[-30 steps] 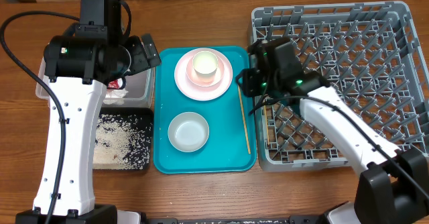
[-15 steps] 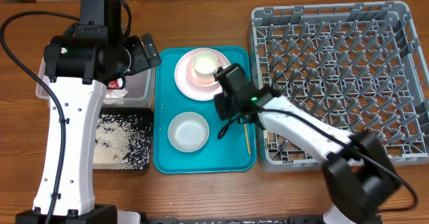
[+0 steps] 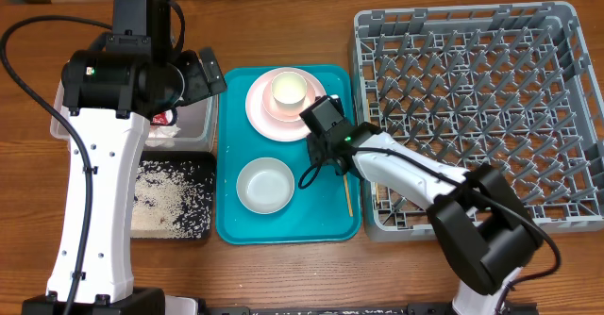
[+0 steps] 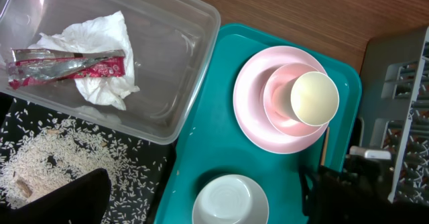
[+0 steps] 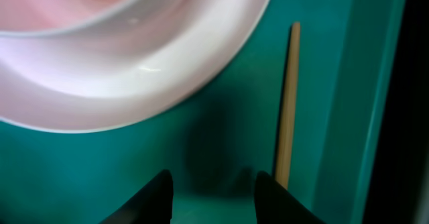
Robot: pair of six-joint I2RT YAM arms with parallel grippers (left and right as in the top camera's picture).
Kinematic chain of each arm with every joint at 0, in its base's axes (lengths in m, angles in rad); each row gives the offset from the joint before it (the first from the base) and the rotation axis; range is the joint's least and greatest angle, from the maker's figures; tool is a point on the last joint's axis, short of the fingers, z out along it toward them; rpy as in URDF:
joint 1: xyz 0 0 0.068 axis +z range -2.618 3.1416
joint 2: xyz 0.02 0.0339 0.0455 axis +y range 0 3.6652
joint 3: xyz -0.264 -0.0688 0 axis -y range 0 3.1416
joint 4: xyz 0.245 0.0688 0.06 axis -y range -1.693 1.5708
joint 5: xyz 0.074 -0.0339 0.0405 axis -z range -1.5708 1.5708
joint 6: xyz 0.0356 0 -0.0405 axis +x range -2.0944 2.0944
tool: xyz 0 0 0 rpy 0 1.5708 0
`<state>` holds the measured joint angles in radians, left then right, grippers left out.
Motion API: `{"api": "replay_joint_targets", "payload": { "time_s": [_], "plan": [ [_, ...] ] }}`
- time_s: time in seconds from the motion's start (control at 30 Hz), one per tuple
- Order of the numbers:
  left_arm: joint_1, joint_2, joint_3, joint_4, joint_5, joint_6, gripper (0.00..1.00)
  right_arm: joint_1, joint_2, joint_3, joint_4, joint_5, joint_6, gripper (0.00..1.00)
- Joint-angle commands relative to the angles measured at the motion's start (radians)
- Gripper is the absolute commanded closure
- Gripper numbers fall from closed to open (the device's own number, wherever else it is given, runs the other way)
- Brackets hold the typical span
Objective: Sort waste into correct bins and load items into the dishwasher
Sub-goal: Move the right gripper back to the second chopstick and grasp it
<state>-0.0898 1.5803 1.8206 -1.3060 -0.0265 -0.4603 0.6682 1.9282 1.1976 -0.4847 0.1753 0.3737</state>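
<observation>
The pale pink plate sits on the teal tray with a bowl and the white cup stacked on it. A second white bowl lies lower on that tray. My right gripper is open and empty, low over the tray beside the plate's rim; its jaws show in the right wrist view. My left gripper hangs open and empty over the clear tub, which holds the red wrapper and the napkin. Rice lies in the black tray.
The grey dish rack stands at the right with nothing in it. A wooden chopstick lies along the right edge of the teal tray, just right of my right fingers.
My right arm has swung left from the dish rack's edge to the teal tray, down beside the pink plate. The left arm has not moved.
</observation>
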Motion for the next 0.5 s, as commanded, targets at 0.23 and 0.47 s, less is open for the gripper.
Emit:
{"api": "replay_joint_targets", "payload": {
  "time_s": [0.23, 0.47],
  "plan": [
    [0.005, 0.004, 0.006, 0.001, 0.001, 0.019, 0.00, -0.002, 0.065, 0.000, 0.002, 0.074, 0.046, 0.52],
    [0.005, 0.004, 0.006, 0.001, 0.001, 0.019, 0.00, -0.002, 0.036, 0.022, -0.023, 0.075, 0.045, 0.51]
  ]
}}
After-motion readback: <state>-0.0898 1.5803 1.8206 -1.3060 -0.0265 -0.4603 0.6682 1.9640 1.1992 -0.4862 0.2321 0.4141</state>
